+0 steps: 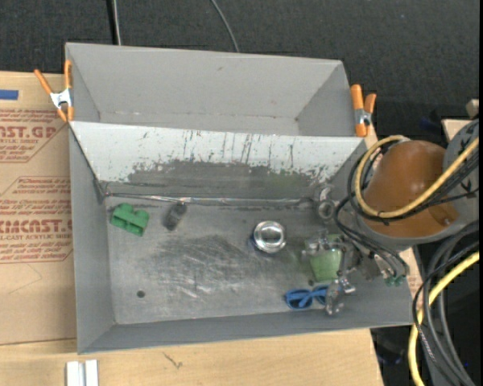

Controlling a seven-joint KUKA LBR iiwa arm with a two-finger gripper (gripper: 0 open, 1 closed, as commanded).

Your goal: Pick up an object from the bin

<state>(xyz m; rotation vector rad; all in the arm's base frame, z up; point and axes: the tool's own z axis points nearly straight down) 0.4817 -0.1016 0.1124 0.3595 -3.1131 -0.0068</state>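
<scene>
The gripper (pixel 335 294) sat low in the grey bin (pixel 209 284), a blue plastic piece (pixel 304 298) just beside it, nothing visibly lifted yet; whether it was open or closed could not be told.

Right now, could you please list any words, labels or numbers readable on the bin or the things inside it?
None: the green block, shiny round cap, blue piece and bin bear no readable text.

I am seeing a green block (pixel 130 219) lying at left, a dark cylinder (pixel 174 215) near it, a shiny round cap (pixel 269 236) sitting centrally.
</scene>
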